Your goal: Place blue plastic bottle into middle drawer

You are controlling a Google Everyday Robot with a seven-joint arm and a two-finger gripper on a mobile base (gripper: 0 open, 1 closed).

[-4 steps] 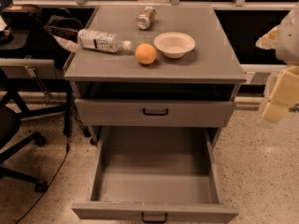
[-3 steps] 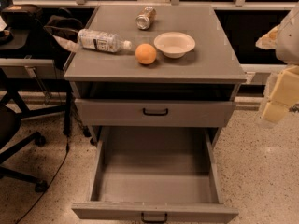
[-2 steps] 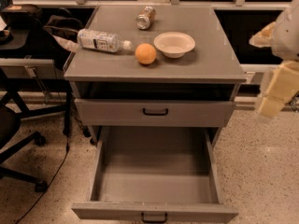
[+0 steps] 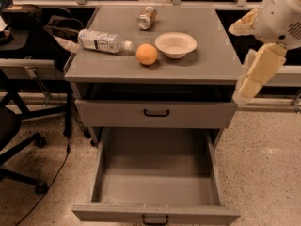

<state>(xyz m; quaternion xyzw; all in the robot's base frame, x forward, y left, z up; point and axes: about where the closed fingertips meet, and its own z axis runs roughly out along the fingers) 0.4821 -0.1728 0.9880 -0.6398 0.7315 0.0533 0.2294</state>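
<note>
Blue plastic bottle [image 4: 101, 40] lies far left of the gripper [image 4: 251, 76].

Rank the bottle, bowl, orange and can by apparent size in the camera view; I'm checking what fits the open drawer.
1. blue plastic bottle, longest.
2. white bowl.
3. orange and silver can look alike; the can lies farther back, so unranked.
The hand hangs right of the cabinet.

One camera, close in front and above, looks down on the grey metal cabinet [image 4: 197, 65] and its pulled-out grey metal middle drawer [image 4: 155, 214], with the cream two-finger gripper [image 4: 246, 86] at the right edge.
</note>
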